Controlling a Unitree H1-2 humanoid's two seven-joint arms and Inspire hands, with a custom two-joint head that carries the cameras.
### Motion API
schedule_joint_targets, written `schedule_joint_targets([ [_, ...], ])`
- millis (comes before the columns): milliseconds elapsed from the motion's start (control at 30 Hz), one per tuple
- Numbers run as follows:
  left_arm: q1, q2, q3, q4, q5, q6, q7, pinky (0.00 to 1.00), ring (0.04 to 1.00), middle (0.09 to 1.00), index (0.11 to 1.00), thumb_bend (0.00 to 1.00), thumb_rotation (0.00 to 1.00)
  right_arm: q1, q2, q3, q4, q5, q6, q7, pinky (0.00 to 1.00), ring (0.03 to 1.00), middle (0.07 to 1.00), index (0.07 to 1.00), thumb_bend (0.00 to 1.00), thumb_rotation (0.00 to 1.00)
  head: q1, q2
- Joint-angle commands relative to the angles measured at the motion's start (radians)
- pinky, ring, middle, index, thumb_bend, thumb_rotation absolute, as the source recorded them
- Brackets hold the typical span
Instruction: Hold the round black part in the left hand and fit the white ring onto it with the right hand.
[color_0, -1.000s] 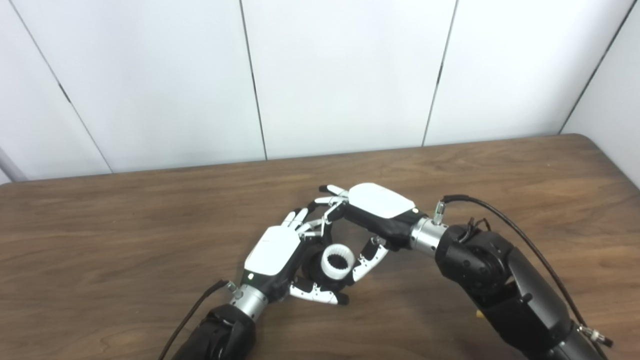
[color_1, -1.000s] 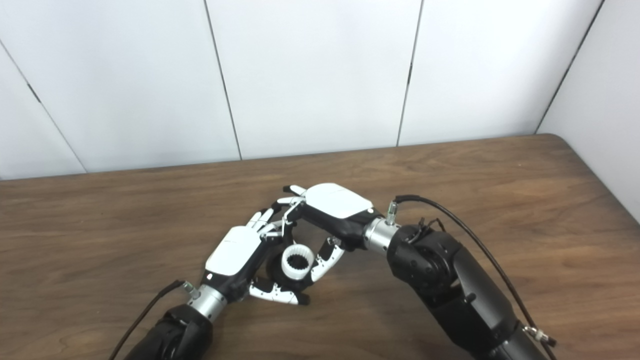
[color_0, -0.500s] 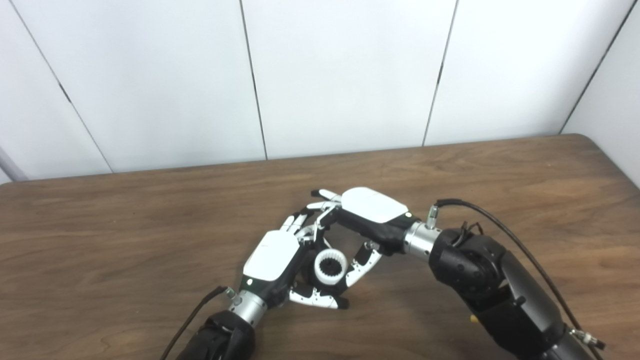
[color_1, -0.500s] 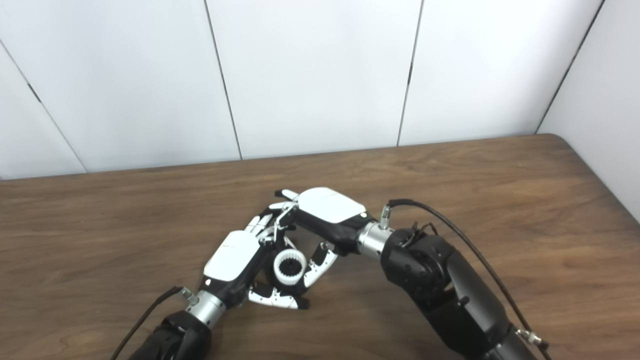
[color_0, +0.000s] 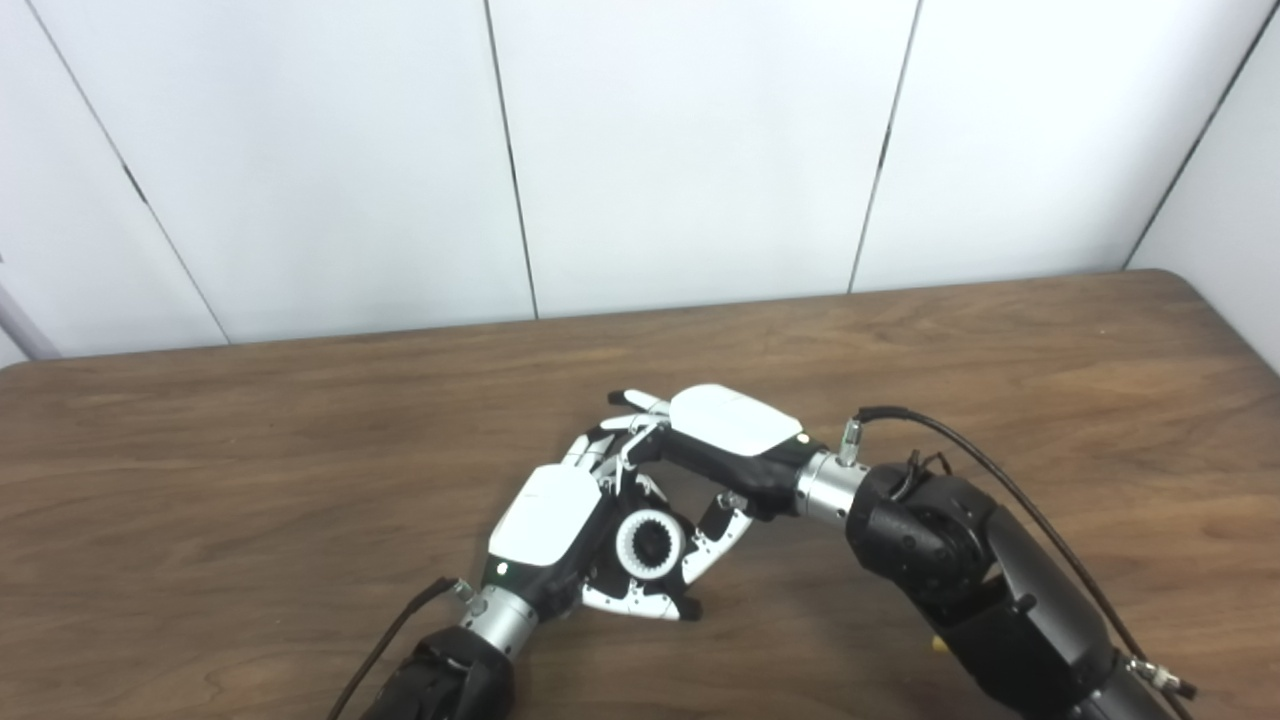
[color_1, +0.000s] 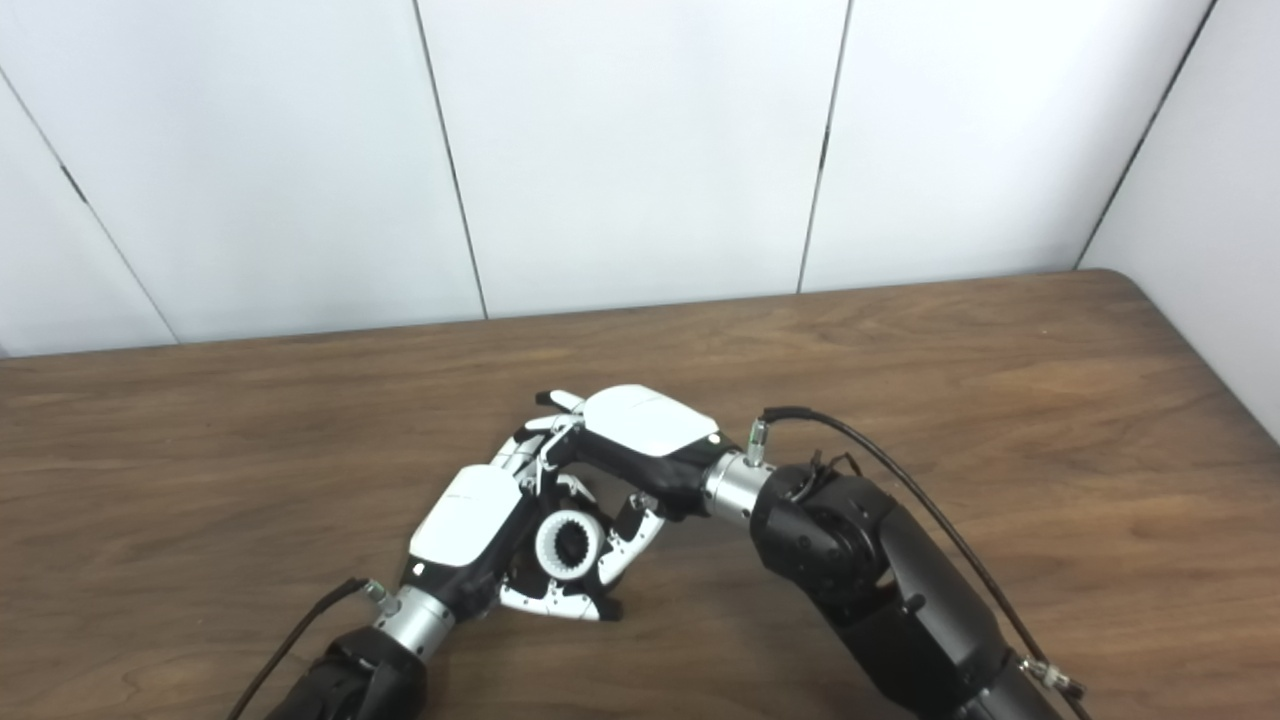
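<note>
No readable labels anywhere; my left hand (color_0: 545, 520) gripped the round black part (color_0: 612, 567) with the white ring (color_0: 649, 545) seated on it, my right hand (color_0: 725, 440) pinching from 2 o'clock.

Brown wood-grain table (color_0: 250, 480), both hands resting low on it
</note>
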Motion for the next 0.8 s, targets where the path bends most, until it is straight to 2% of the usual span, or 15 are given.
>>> schedule_joint_targets([
  [0, 0.07, 0.021, -0.034, 0.028, 0.022, 0.03, -0.079, 1.0, 1.0, 0.875, 0.48, 0.52, 0.05, -0.037, 0.002, -0.002, -0.009, 0.003, -0.026, -0.011, 0.0, 1.0, 0.894, 0.476, 0.52, 0.13, -0.002, 0.002],
  [333, 0.064, 0.032, -0.029, 0.049, 0.016, 0.014, -0.07, 1.0, 0.999, 0.876, 0.48, 0.52, 0.05, -0.05, -0.01, -0.025, 0.002, 0.01, -0.049, -0.027, 0.0, 1.0, 0.889, 0.476, 0.52, 0.13, -0.017, -0.013],
  [767, 0.055, 0.029, -0.028, 0.08, 0.019, 0.005, -0.056, 1.0, 0.996, 0.872, 0.48, 0.52, 0.05, -0.054, -0.004, -0.062, -0.022, 0.04, -0.03, -0.015, 0.0, 1.0, 0.896, 0.475, 0.52, 0.13, -0.024, -0.024],
])
